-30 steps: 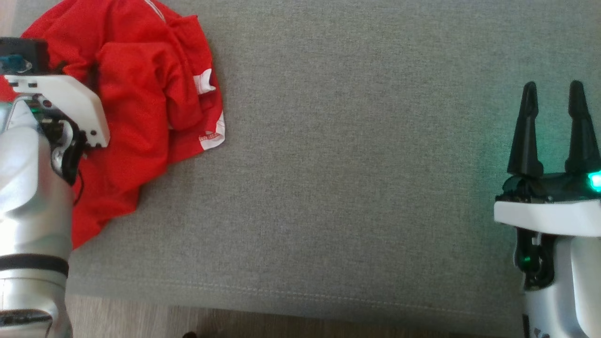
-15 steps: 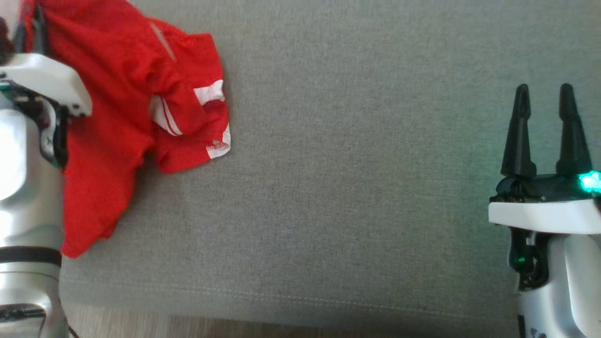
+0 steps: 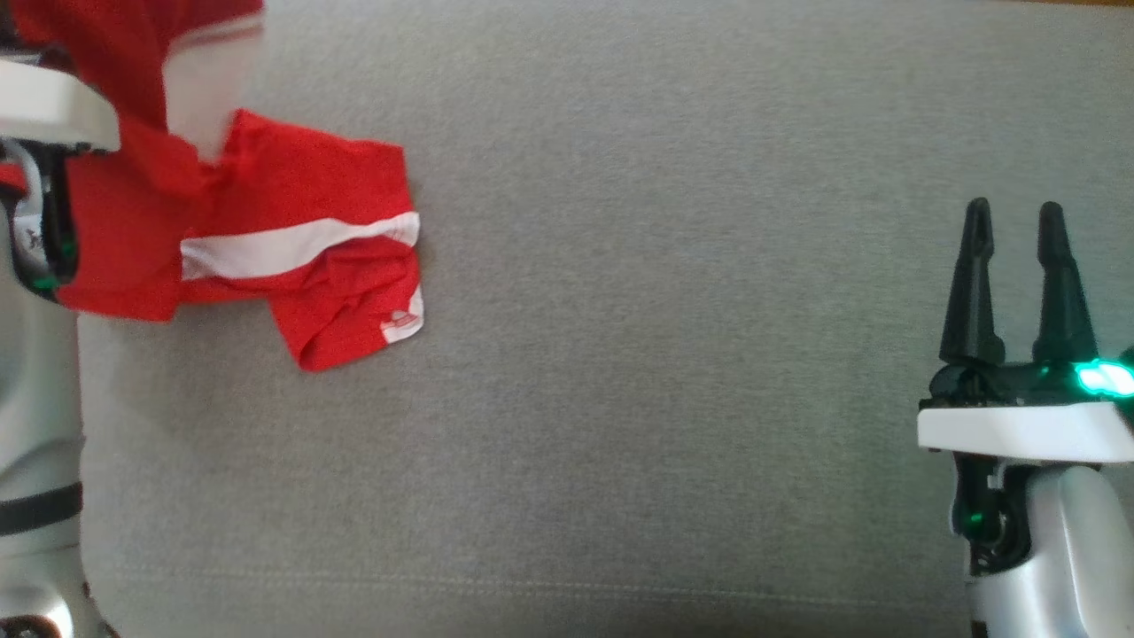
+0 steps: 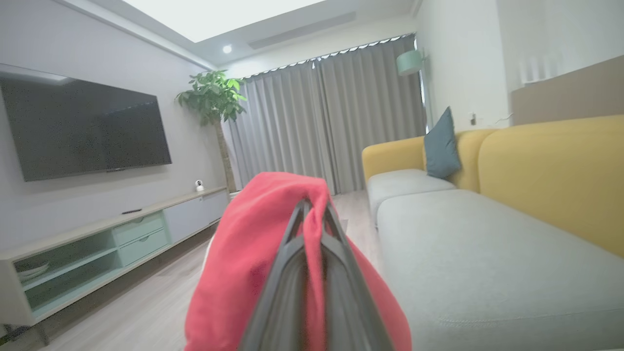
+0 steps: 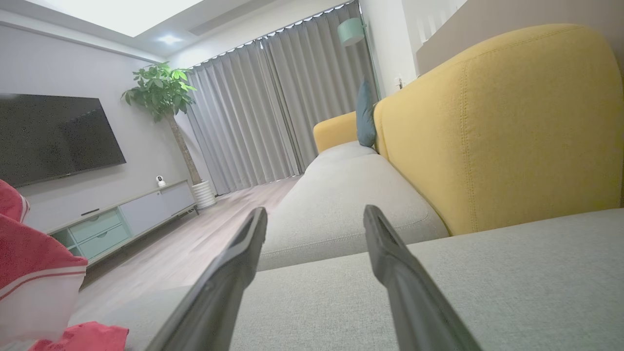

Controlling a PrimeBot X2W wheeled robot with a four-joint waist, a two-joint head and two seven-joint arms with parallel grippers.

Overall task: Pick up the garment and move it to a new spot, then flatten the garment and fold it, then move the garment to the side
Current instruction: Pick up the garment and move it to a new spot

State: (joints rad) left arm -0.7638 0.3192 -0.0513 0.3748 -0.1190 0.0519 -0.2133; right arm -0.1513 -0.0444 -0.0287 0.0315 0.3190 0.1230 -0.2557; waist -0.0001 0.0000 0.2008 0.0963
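The garment (image 3: pixel 292 239) is hanging from my left gripper (image 4: pixel 314 209) over the cushion's (image 3: pixel 673 354) left end. My right gripper (image 3: pixel 1014 211) is hovering over its right end, well apart from the garment.

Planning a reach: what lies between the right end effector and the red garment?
Only bare grey cushion, per the head view, separates the right end effector from the garment.

Red white-striped garment (image 3: pixel 292 239), partly lifted
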